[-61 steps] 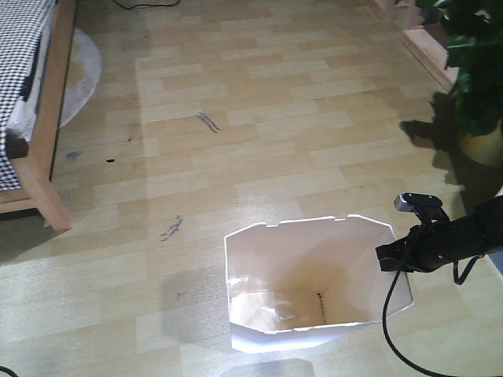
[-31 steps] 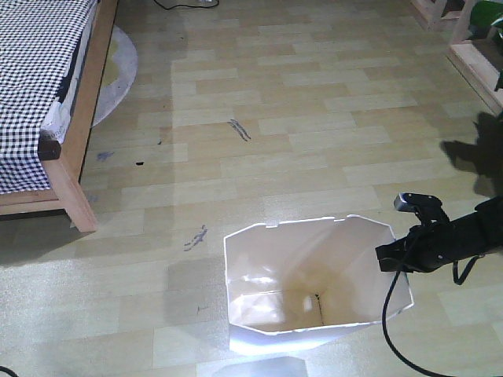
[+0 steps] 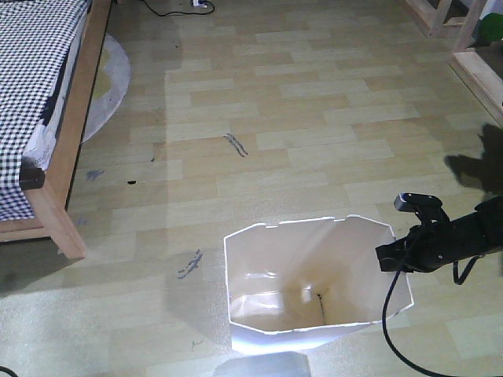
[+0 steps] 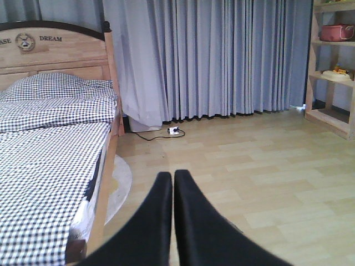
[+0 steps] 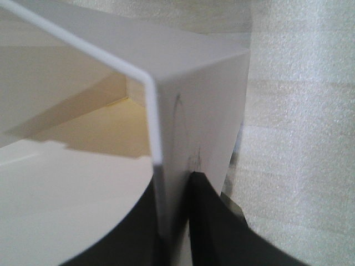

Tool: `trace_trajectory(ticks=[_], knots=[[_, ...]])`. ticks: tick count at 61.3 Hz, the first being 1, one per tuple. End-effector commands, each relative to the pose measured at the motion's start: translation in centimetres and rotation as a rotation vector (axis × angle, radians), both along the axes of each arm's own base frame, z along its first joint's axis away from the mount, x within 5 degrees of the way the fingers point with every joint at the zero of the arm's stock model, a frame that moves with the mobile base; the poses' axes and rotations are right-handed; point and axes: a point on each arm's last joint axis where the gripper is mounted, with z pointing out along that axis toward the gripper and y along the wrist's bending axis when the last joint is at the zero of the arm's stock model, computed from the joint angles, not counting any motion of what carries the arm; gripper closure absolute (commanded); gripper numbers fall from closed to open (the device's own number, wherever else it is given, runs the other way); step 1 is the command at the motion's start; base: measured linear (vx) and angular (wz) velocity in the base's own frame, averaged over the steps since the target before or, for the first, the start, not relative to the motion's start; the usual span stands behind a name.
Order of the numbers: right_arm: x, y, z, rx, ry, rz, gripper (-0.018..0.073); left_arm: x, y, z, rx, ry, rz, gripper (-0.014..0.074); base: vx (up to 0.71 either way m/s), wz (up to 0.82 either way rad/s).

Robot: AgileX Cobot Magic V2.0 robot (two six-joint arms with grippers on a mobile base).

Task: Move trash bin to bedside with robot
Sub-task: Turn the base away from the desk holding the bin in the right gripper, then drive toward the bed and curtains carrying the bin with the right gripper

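Observation:
The white trash bin (image 3: 259, 259) stands on the wooden floor low in the front view, its cream inside showing. My right gripper (image 3: 387, 258), on the slim black arm with a trailing cable, is shut on the bin's right rim. In the right wrist view the thin bin wall (image 5: 205, 94) sits pinched between the right gripper's (image 5: 175, 185) black fingers. The bed (image 3: 35, 86), with checked bedding and a light wooden post (image 3: 67, 224), lies at the far left, a stretch of floor away from the bin. My left gripper (image 4: 173, 177) is shut on nothing, pointing past the bed (image 4: 50, 149).
A pale round mat (image 3: 110, 78) lies beside the bed. A cable and power strip (image 3: 189, 6) run along the far wall. Wooden shelving (image 3: 471, 55) stands at the right. Grey curtains (image 4: 222, 55) and a shelf unit (image 4: 333, 72) close off the room's far end.
The floor marks have slid down the front view and the potted plant has left it on the right. The bin and right gripper kept their place in the frame.

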Motion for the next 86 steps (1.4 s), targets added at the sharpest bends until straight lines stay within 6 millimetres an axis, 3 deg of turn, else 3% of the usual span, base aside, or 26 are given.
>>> trace_trajectory(ticks=[1,86], knots=[[1.01,1.04,3.06,0.168,-0.067,-0.011,0.0564,-0.02,-0.06,0.31,-0.023,-0.069,-0.010,0.0603,0.24,-0.08],[1.04,1.04,3.07,0.170,-0.068,-0.016,0.0564,-0.02,-0.06,0.31,-0.023,-0.069,-0.010,0.0603,0.28,0.07]])
